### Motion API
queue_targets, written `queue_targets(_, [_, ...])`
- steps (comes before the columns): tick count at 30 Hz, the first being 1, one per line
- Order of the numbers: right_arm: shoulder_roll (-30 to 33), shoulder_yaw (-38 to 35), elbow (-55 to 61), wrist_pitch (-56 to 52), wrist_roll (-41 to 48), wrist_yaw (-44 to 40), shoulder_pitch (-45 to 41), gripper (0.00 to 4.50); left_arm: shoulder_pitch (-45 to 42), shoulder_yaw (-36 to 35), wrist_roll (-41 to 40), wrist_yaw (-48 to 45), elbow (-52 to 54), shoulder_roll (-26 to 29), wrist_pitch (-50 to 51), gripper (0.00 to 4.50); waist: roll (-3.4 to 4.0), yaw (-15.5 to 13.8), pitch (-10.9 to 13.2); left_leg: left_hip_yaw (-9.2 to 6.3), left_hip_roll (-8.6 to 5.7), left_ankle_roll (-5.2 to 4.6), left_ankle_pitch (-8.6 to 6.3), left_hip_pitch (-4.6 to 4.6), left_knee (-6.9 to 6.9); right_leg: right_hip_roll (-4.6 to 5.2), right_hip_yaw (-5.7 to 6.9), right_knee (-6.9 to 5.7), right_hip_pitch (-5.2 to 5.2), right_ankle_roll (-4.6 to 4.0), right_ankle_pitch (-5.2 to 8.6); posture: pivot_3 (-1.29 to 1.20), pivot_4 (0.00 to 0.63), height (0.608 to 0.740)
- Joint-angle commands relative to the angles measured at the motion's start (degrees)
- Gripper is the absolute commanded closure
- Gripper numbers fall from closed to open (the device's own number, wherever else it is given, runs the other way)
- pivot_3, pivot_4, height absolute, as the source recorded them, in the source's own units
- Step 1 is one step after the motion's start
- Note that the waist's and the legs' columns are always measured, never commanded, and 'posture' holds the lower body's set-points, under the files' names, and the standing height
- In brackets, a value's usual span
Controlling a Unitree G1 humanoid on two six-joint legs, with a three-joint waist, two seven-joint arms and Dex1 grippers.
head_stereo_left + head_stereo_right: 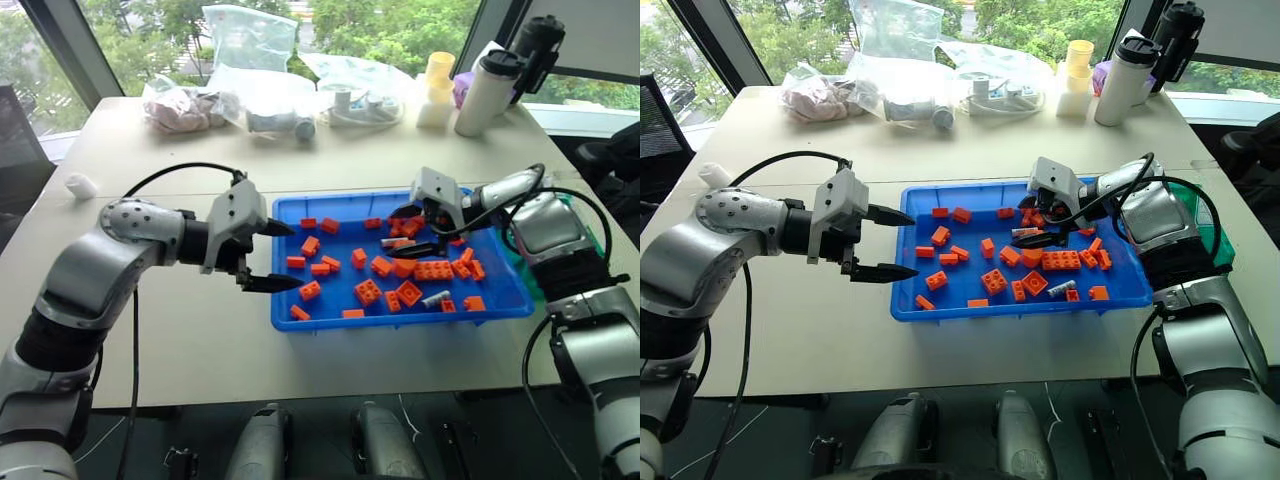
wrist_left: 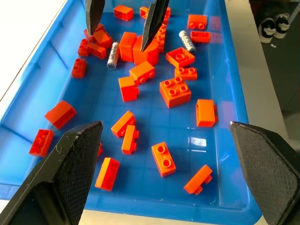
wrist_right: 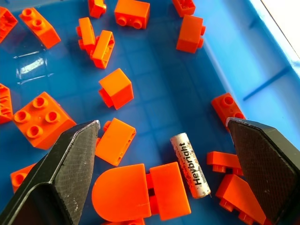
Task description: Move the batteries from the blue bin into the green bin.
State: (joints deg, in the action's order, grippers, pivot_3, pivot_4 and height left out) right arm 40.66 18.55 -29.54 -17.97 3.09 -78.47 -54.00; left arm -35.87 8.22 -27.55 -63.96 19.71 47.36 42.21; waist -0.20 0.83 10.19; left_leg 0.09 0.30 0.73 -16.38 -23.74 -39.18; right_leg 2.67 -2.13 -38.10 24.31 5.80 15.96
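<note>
While its fingers stand apart, right hand (image 3: 164,154) hovers over blue bin (image 3: 276,61) | battery (image 3: 190,165) between fingers

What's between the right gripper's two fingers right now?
In the right wrist view, a battery lies on the blue bin floor between the open right gripper fingers, beside orange bricks.

Orange toy bricks (image 1: 368,291), tumblers (image 1: 487,92), plastic bags (image 1: 247,38)
</note>
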Motion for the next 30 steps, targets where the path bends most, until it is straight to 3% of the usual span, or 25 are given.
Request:
queue_targets(1, [-1.79,0.99,-4.48,2.44,-2.85,0.23,-3.29,0.02,-0.86,-1.00,0.16,0.49,0.77,0.49,-0.24,0.00,0.00,0.09,0.00,0.00,0.00,0.00,0.00,0.00,0.00,0.00,0.00,0.00,0.00,0.00,0.00,0.00,0.150,0.740])
queue_targets(13, [-6.67,4.70,-16.82,0.74,-10.90,1.42,-8.20,0.02,0.25,-0.57,1.23,2.43,1.01,0.04,-0.71,0.00,0.00,0.08,0.00,0.00,0.00,0.02,0.01,0.01,0.00,0.01,-0.01,-0.04,0.02,0.00,0.00,0.00,0.150,0.740])
queue_targets(17, [-7.36,7.18,-17.91,3.74,-15.30,4.04,-8.65,1.37,0.09,-0.67,1.27,2.93,0.65,-0.74,-1.17,0.00,0.00,0.16,-0.01,0.00,-0.01,0.02,0.01,0.02,0.00,0.02,-0.01,-0.04,0.01,0.00,0.00,0.00,0.150,0.740])
queue_targets(21, [-7.25,8.52,-16.35,6.75,-17.64,3.57,-7.90,3.38,-0.13,-0.89,1.21,3.79,0.41,-1.83,-1.42,0.00,-0.01,0.26,-0.01,0.00,-0.01,0.02,0.01,0.03,0.00,0.01,-0.01,-0.06,0.01,0.00,0.00,0.00,0.150,0.740])
queue_targets(30, [-7.84,4.39,-13.16,5.03,-15.51,4.72,-7.93,3.38,0.16,-1.16,1.15,4.49,0.85,-2.03,-1.17,0.00,-0.01,0.28,-0.01,0.00,0.00,0.03,0.01,0.04,0.00,0.01,-0.02,-0.07,0.01,0.00,0.00,0.00,0.150,0.740])
